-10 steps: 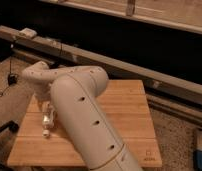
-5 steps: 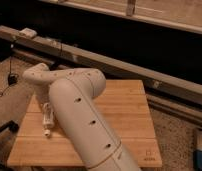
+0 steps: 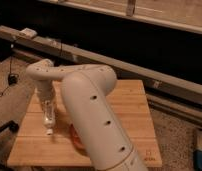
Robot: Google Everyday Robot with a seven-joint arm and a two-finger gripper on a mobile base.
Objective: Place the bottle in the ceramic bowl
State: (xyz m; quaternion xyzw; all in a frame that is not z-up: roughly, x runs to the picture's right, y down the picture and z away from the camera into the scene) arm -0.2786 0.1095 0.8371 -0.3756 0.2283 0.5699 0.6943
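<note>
While arm (image 3: 89,115) hides much, pincer (image 3: 47,111) closed, seemingly empty at left of wooden table (image 3: 136,102); speckled floor (image 3: 179,127) around

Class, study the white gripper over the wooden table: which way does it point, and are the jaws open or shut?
It points almost straight down. The gripper sits over the left of the table, jaws apparently shut and empty.
</note>
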